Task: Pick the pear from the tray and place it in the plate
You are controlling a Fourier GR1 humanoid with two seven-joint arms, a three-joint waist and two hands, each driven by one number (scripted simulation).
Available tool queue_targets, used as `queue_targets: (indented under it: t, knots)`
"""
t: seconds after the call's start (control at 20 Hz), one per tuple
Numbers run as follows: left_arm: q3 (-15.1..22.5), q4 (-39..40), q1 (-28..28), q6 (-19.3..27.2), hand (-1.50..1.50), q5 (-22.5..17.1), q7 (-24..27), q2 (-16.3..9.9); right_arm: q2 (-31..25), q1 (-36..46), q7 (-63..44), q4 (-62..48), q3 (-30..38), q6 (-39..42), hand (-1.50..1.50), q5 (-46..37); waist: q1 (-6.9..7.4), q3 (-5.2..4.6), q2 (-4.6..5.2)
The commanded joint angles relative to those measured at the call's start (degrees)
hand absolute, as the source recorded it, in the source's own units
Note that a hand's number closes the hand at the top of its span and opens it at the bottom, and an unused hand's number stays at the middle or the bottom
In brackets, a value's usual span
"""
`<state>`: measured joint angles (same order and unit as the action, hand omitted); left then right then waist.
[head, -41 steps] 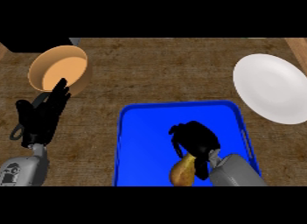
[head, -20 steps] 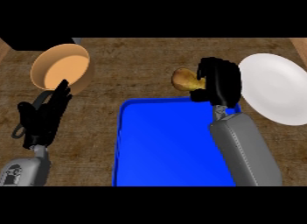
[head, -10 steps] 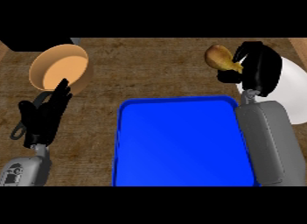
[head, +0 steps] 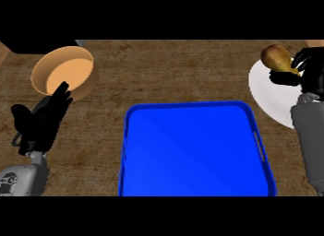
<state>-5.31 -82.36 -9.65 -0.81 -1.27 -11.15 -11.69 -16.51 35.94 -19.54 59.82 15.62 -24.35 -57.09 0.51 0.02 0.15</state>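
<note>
While the right hand point(head: 313, 71) curls around the pear point(head: 279, 58), the fruit sits at the hand's left, over the white plate's point(head: 264, 94) far left rim, clear of the blue tray point(head: 191, 152). Left hand point(head: 43, 120) rests open, well apart.

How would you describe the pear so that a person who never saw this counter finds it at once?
Start from the large blue rectangular tray in the middle of the brown counter, then look to the far right, where a white round plate lies. Over its upper left rim, the black right hand holds the brownish-yellow pear, the only fruit here.
</note>
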Motion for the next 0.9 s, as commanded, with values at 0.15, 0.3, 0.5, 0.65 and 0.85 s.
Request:
queue_targets:
  t: [0.15,0.3,0.5,0.65,0.85]
  knots:
    - [0.49,-2.33,1.29,0.85,0.00,0.68,-0.67,0.83,-7.62,-1.05,9.28,-14.94,3.87,3.82,1.50,4.38,0.51,0.06,0.10]
    - [-0.26,0.97,0.22,0.31,0.00,0.49,1.30,0.65,-8.09,-1.91,14.93,-16.81,9.64,7.17,1.50,13.78,-0.17,0.10,0.11]
    - [-0.77,0.54,-2.73,-0.51,0.00,-0.18,-1.93,-0.49,-11.34,1.94,22.42,-27.76,9.93,11.29,-1.50,14.79,0.77,0.11,0.39]
    - [0.37,-0.87,-0.40,-0.42,0.00,0.54,-1.62,0.57,-10.47,3.50,27.76,-29.79,10.70,7.36,-1.50,16.27,0.62,0.07,0.18]
    - [-1.45,4.19,-3.11,-1.16,0.00,-0.42,1.91,0.25,-10.33,5.54,34.53,-25.86,11.54,4.49,-1.50,18.37,0.30,0.05,0.27]
